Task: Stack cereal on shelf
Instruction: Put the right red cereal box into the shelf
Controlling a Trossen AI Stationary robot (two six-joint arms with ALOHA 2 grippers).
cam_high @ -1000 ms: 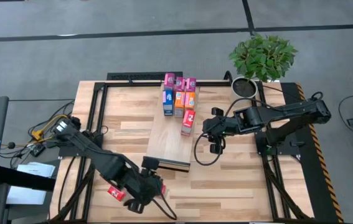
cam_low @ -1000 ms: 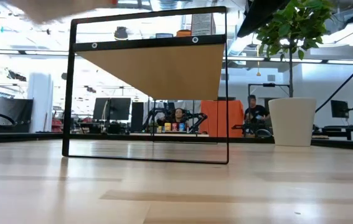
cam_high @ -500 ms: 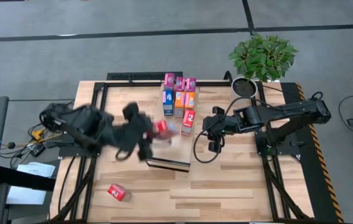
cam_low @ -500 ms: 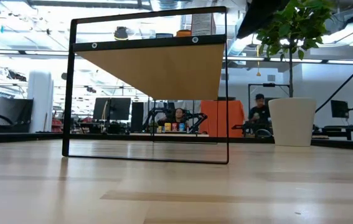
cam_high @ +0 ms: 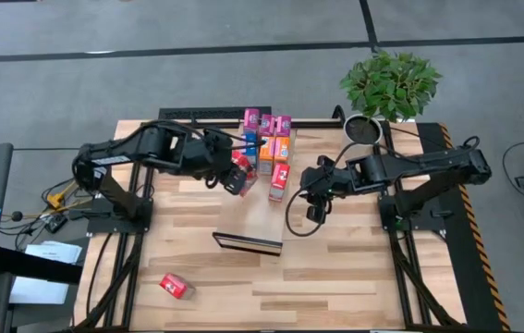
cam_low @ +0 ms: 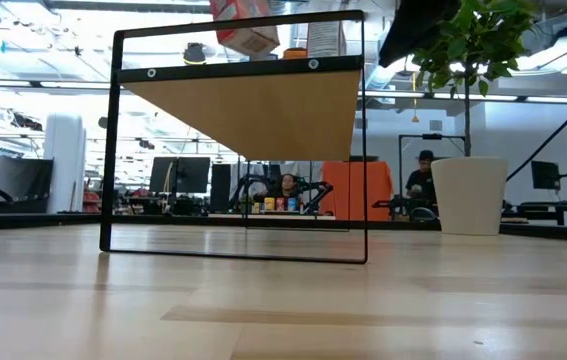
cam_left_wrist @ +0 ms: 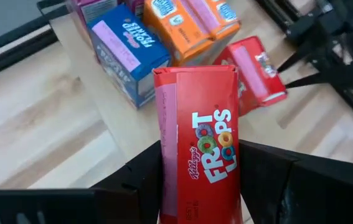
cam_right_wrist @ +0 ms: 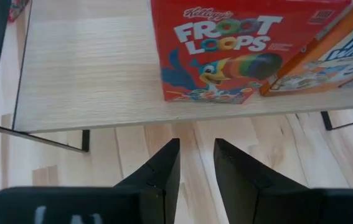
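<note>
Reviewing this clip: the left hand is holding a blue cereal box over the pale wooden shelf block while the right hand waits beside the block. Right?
Not quite. The small cardboard box in the left hand is red, as the left wrist view shows. It is over the pale wooden shelf block, and the right hand waits beside the block.

I work in a big open lab or office hall. Past my slatted wooden table (cam_high: 335, 268) the low view shows ceiling ducts and strip lights, desks with dark monitors (cam_low: 185, 175), people (cam_low: 422, 180) seated at benches, and another pair of arms (cam_low: 281, 190) at a far table. A potted plant (cam_high: 389, 85) stands on my table's corner.
</note>
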